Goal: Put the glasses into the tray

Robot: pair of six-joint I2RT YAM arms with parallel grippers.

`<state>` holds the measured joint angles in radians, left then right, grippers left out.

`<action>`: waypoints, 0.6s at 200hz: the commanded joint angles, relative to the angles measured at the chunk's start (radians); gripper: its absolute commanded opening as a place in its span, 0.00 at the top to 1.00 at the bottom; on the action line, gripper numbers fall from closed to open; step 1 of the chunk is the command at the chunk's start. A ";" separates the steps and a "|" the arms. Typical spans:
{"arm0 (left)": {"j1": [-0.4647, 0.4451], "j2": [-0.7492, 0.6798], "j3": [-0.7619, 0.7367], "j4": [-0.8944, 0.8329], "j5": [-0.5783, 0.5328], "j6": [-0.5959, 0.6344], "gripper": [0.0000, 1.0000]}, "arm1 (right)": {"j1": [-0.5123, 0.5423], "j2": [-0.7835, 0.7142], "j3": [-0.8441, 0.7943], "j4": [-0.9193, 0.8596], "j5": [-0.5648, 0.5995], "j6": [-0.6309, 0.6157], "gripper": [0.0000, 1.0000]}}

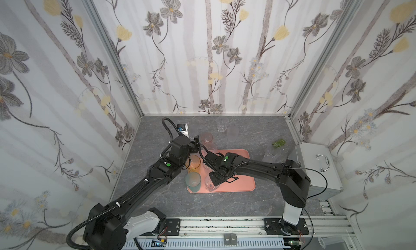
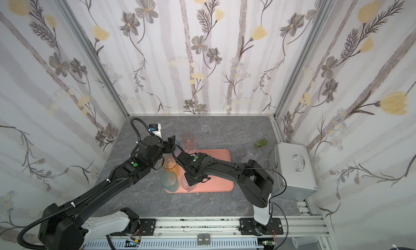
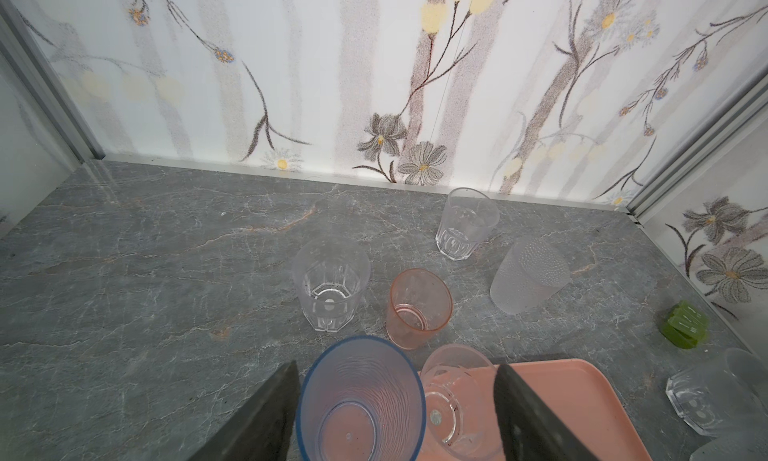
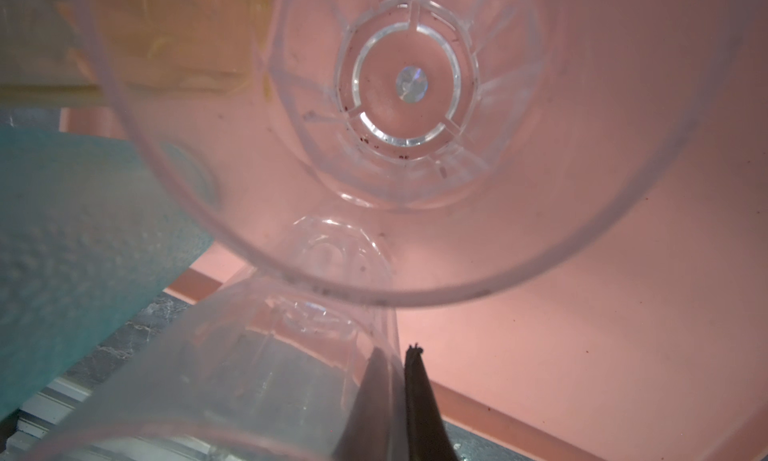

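Note:
The salmon tray lies mid-table and carries an amber glass, a teal glass and clear glasses. My right gripper is shut on the wall of a clear glass at the tray's front edge, one finger inside it and one outside. Another clear glass stands just beyond it. My left gripper hangs open at the tray's far left corner. Its fingers straddle a blue-rimmed glass and a clear glass without touching either.
Off the tray stand a pink glass, clear glasses and a frosted one; more clear ones are at the right. A green block lies near a grey metal box.

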<state>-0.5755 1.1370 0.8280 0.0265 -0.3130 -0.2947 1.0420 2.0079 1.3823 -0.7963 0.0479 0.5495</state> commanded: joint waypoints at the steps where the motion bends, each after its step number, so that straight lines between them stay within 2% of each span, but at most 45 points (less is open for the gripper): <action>1: 0.000 -0.005 -0.005 0.046 0.004 -0.014 0.24 | 0.001 0.002 0.015 0.014 -0.002 0.013 0.87; 17: 0.000 -0.003 -0.006 0.046 0.011 -0.018 0.23 | -0.002 -0.007 0.026 0.013 -0.013 0.015 0.80; 49: 0.002 -0.007 -0.010 0.046 0.001 -0.021 0.23 | -0.053 -0.065 0.037 0.041 -0.133 0.014 0.67; 65: 0.003 -0.021 -0.015 0.046 -0.010 -0.021 0.23 | -0.097 -0.110 0.048 0.044 -0.175 0.002 0.64; 89: 0.010 -0.049 -0.021 0.046 -0.041 -0.029 0.17 | -0.197 -0.163 0.085 0.057 -0.204 -0.018 0.61; 120: 0.020 -0.052 -0.019 0.044 -0.030 -0.030 0.16 | -0.331 -0.167 0.166 0.095 -0.142 -0.023 0.59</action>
<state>-0.5606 1.0885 0.8112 0.0387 -0.3279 -0.3157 0.7681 1.8420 1.4956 -0.7692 -0.1272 0.5407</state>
